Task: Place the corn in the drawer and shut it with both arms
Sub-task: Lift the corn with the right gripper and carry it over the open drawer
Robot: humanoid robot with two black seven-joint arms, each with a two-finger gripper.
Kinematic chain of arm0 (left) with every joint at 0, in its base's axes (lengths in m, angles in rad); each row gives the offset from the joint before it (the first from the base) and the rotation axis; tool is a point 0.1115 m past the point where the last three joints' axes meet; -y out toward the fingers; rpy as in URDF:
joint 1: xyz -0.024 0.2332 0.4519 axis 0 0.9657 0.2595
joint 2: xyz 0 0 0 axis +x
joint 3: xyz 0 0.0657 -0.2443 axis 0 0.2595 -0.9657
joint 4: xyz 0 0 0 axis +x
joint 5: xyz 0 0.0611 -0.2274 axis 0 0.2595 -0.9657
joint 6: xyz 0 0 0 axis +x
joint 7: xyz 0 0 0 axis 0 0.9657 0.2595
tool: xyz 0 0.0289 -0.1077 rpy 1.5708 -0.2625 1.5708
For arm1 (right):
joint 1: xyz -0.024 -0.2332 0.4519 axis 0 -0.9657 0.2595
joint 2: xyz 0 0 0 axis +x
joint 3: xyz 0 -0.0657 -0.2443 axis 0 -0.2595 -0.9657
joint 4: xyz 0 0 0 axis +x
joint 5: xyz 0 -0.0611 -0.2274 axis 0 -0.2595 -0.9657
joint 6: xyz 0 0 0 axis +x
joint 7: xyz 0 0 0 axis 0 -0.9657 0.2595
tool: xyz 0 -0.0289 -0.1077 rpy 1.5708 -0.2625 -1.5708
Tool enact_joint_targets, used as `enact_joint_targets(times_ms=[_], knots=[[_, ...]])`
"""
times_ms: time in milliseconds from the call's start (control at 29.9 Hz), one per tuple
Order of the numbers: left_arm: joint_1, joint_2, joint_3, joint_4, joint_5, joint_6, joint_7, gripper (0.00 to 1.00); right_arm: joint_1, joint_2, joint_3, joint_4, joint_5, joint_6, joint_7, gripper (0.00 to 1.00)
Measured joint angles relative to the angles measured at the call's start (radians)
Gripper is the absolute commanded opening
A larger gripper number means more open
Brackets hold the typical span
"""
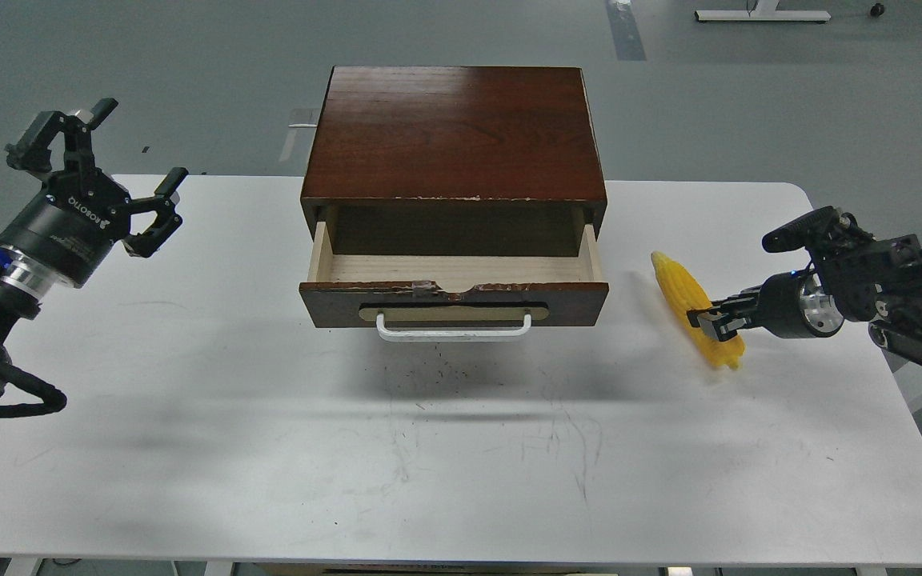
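At right of frame the right tool (715, 320) has closed on the corn (697, 309) and is lifting it off the desk (461, 464) just right of the open drawer (454, 272); whether it is gripping firmly I cannot tell. It should be gripping mid-cob and lifting clear over the drawer's side wall. At upper left the left tool (101, 172) is hanging spread wide, holding nothing, well apart from the handle (454, 326).
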Motion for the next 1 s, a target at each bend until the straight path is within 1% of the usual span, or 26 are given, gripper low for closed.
enact_joint_targets(times_ms=[100,267,434,535,668,735,835,1002], knots=[[0.000,0.003,-0.002,0.000,0.000,0.000,0.000,1.00,0.035,-0.052,0.059,0.015,0.003,-0.024,0.000,0.10],[-0.001,0.007,-0.004,-0.001,0.000,0.000,0.000,1.00,0.168,-0.145,0.117,0.081,0.004,-0.029,0.000,0.12],[-0.003,0.009,-0.007,-0.009,0.000,0.000,0.000,1.00,0.353,-0.148,0.121,0.119,0.005,-0.021,0.000,0.13],[-0.004,0.010,-0.009,-0.013,0.000,0.000,0.000,1.00,0.444,-0.098,0.115,0.146,0.006,-0.016,0.000,0.13],[-0.005,0.020,-0.010,-0.014,0.000,0.000,0.000,1.00,0.544,0.011,0.099,0.183,0.004,-0.015,0.000,0.13],[-0.005,0.026,-0.010,-0.014,0.000,0.000,0.000,1.00,0.588,0.072,0.071,0.198,0.003,-0.014,0.000,0.13],[-0.005,0.036,-0.010,-0.014,0.000,0.000,0.000,1.00,0.653,0.196,0.018,0.224,0.003,-0.014,0.000,0.13],[-0.005,0.050,-0.009,-0.020,0.000,0.000,0.000,1.00,0.686,0.351,-0.014,0.242,-0.010,-0.014,0.000,0.13]])
